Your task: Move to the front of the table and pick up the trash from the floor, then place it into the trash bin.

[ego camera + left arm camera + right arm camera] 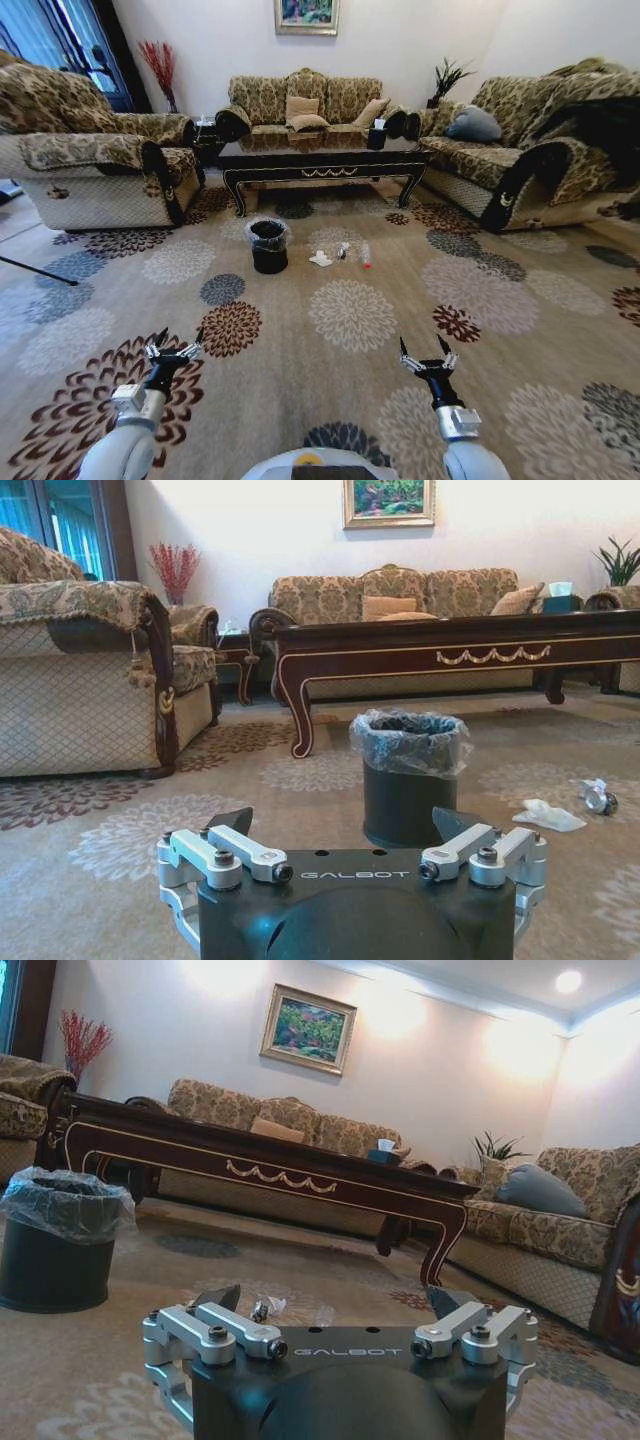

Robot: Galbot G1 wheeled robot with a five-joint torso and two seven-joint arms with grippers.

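Robot stands back on the flower-medallion carpet [350, 400], facing the dark-brown coffee table [325, 160], which I'll call the counter, well apart from it. Left hand [175, 340] hangs low out front on its side, fingers spread wide, holding nothing. Right hand [425, 350] likewise on its side, fingers wide, empty. Both hover over bare carpet, nowhere near the trash. The black trash bin [268, 246] with its clear liner bag sits on the floor in front of the counter, toward the robot's left of centre. Trash lies just beside the bin, to its right: crumpled white tissue [321, 260] nearest, then a small silvery crumpled bit [343, 250], then a small clear bottle with red [366, 256], in a loose row, apart from each other and not touching the bin. Left wrist view shows the bin [405, 780] straight ahead with the tissue [545, 816] off to one side. Step in hand, by my read: the approach, no pick begun. Next move likely calls for driving forward until the trash is within reach, stopping short of the bin so it doesn't get bumped, then bending down with one hand over the tissue.
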